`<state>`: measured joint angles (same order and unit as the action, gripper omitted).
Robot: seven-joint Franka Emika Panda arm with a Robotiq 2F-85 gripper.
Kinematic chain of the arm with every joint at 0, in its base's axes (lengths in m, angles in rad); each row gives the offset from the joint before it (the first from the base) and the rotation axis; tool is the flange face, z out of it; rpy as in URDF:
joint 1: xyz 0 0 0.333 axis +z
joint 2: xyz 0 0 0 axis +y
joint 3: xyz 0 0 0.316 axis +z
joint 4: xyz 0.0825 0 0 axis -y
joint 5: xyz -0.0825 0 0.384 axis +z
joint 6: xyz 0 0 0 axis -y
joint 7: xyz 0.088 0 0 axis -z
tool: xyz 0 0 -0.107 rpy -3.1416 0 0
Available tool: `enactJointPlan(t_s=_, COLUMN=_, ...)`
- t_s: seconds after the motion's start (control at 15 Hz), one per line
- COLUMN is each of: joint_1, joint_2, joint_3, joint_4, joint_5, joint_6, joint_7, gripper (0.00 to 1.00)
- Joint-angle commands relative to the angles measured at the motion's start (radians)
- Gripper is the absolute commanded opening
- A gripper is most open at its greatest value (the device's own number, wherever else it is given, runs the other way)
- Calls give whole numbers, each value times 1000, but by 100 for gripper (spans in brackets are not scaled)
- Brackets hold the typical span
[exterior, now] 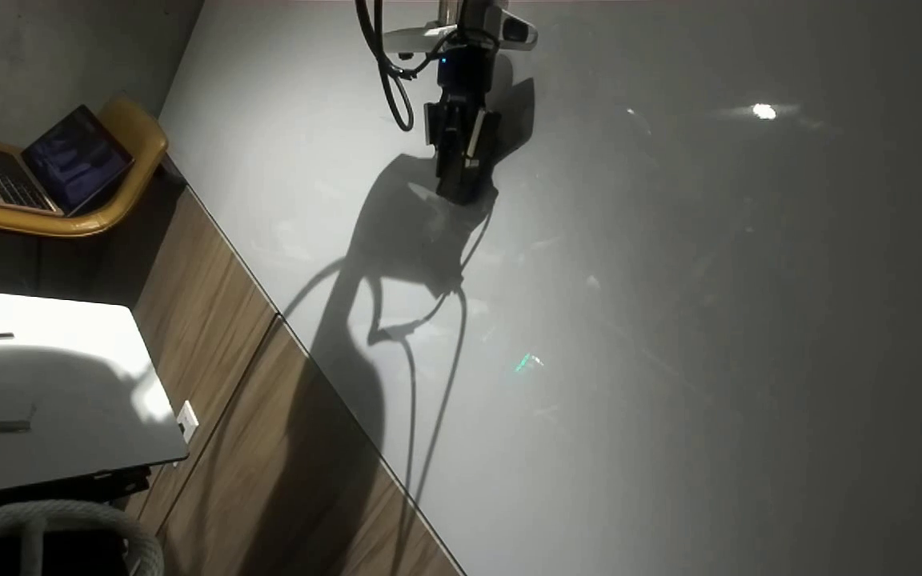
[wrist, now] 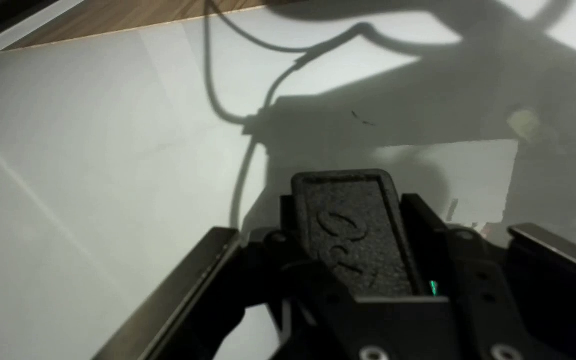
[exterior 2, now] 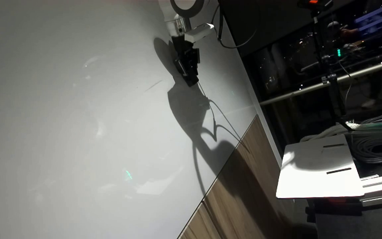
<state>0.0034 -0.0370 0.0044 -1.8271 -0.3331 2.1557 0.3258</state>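
A dark, marked block (wrist: 355,235) sits low centre in the wrist view, long axis pointing up the frame, gripped along its sides by my claw (wrist: 352,212), jaws closed to its width; I cannot tell whether its tip touches the pale surface (exterior: 669,320).

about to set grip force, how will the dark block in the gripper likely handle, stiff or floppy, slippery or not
The dark block is probably stiff: its edges run straight between the fingers. Its grainy face suggests it may not be very slippery. Its flat, boxy shape makes rolling unlikely.
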Motion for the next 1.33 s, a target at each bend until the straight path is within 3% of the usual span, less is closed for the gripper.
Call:
enactJointPlan(t_s=0.0, joint_1=-4, joint_2=7, joint_3=0, joint_4=17, joint_5=34, joint_6=2, joint_7=-37, gripper=40)
enactJointPlan(t_s=0.33, joint_1=-5, joint_2=18, joint_3=-1, joint_4=37, joint_5=28, joint_6=-3, joint_7=-47, gripper=41)
enactJointPlan(t_s=1.27, joint_1=-61, joint_2=11, joint_3=-57, joint_4=245, joint_5=9, joint_6=-140, joint_7=-175, gripper=47)
